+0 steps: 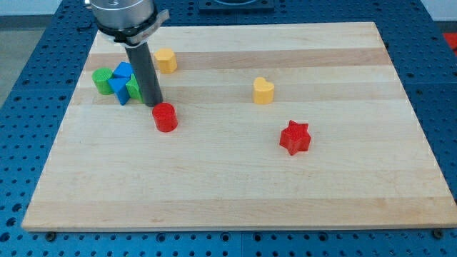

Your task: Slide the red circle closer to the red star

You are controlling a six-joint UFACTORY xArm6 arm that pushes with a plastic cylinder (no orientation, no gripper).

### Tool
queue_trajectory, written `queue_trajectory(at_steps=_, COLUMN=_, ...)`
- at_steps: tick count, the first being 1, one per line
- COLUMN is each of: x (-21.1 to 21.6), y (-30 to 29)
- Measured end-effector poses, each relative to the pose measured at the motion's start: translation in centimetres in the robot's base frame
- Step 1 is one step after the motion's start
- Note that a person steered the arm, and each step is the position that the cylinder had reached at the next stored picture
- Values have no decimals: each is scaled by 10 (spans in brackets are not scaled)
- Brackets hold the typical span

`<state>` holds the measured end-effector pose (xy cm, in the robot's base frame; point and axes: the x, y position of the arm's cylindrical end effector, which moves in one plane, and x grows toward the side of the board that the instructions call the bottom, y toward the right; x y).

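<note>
The red circle (165, 117) sits left of the board's middle. The red star (295, 138) lies to its right and a little lower, well apart from it. My tip (153, 103) is at the end of the dark rod, just above and left of the red circle, almost touching it. The rod comes down from the arm at the view's top left.
A cluster at the left holds a green block (104, 81), a blue block (122, 82) and another green block (134, 87), right beside the rod. A yellow block (166, 61) lies near the top. A yellow heart (263, 91) lies at centre right. The wooden board (235, 193) sits on a blue perforated table.
</note>
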<state>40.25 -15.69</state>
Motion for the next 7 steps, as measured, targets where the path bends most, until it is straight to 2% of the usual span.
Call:
queue_trajectory(at_steps=2, x=9, y=-31)
queue_trajectory(at_steps=3, x=28, y=-30)
queue_trajectory(at_steps=5, x=59, y=3)
queue_trajectory(at_steps=7, x=61, y=48)
